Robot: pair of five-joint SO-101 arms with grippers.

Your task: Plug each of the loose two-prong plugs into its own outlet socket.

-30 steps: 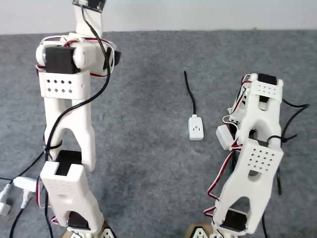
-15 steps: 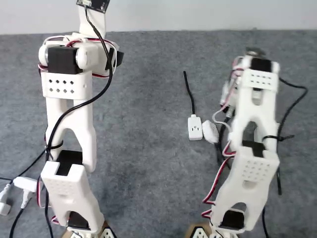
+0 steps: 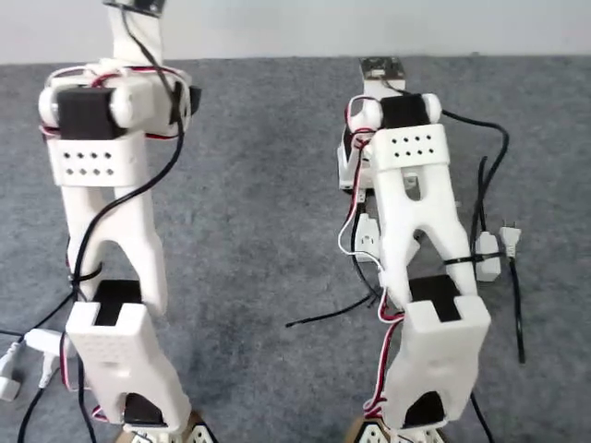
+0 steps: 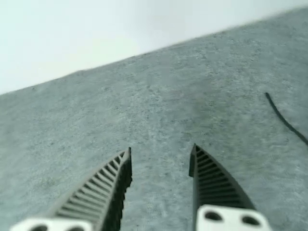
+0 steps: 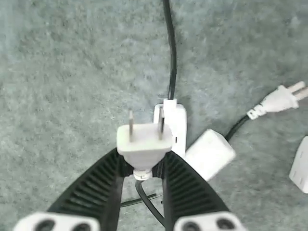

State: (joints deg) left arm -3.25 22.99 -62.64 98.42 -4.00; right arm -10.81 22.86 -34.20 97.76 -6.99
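From above, a metal-pronged spare plug [image 3: 508, 238] is lying on fuzzy grey mat [image 3: 259, 185]; at its wrist, the left gripper [image 4: 161, 150] is holding ridged black fingers apart; at the other, the right gripper [image 5: 142, 156] is clamping a white plug [image 5: 144, 139] close to a boxy outlet socket [image 5: 175, 118].

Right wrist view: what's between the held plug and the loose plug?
In the right wrist view, the socket sits right behind the held plug; past it, a white boxy adapter and a black cord lie before the loose plug.

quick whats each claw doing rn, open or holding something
left claw: open, empty
right claw: closed on a white two-prong plug
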